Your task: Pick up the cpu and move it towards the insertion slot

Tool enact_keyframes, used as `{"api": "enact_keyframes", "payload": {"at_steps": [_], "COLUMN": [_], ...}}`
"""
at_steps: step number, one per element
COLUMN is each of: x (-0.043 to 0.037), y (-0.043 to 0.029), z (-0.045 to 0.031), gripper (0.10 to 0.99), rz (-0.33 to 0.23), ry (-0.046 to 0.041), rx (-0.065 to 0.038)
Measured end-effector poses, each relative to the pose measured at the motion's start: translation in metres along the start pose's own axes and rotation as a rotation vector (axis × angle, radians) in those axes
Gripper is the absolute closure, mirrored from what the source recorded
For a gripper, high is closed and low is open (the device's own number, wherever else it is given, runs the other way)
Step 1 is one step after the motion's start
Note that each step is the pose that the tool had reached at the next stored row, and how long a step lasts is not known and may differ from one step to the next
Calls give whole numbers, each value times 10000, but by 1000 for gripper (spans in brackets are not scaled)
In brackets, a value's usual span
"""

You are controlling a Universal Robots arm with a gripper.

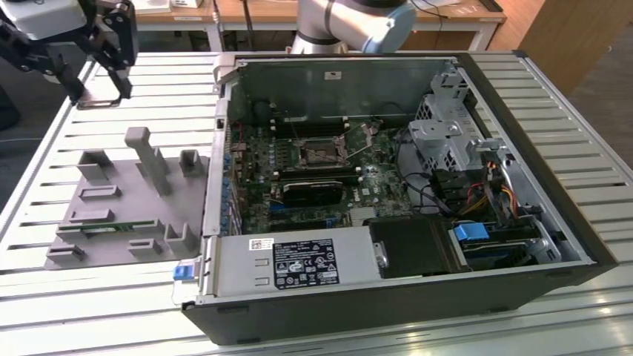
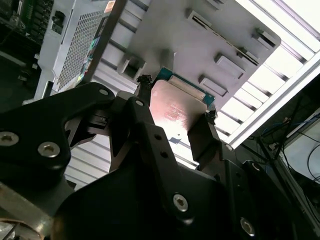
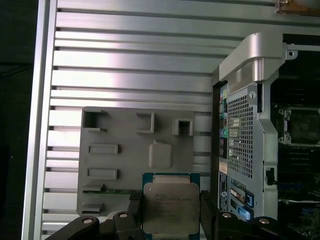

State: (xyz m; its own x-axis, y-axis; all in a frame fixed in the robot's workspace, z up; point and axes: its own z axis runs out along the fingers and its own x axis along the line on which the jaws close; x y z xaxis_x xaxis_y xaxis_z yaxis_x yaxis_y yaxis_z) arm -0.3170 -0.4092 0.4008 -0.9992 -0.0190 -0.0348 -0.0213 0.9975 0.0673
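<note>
cpu (image 3: 170, 210) clamped at opposite edges by claw (image 3: 170, 197), held over grey tray (image 3: 115, 165), insertion slot (image 1: 319, 154) well apart

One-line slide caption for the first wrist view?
Tool clamped on the cpu, held clear of the grey holder tray, the insertion slot in the open computer case some way off.

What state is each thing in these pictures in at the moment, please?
gripper: shut on the cpu, held above the table.
cpu: clamped in the gripper, away from the socket.
insertion slot: empty, no chip seated.
computer case: lying on its side, open.
holder tray: flat on the table, memory strip lying in it.
</note>
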Motion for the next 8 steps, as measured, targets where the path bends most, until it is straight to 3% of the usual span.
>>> {"api": "enact_keyframes", "payload": {"at_steps": [8], "x": [-254], "y": [-5], "z": [9], "gripper": [545], "rz": [0], "ry": [2], "rx": [0]}}
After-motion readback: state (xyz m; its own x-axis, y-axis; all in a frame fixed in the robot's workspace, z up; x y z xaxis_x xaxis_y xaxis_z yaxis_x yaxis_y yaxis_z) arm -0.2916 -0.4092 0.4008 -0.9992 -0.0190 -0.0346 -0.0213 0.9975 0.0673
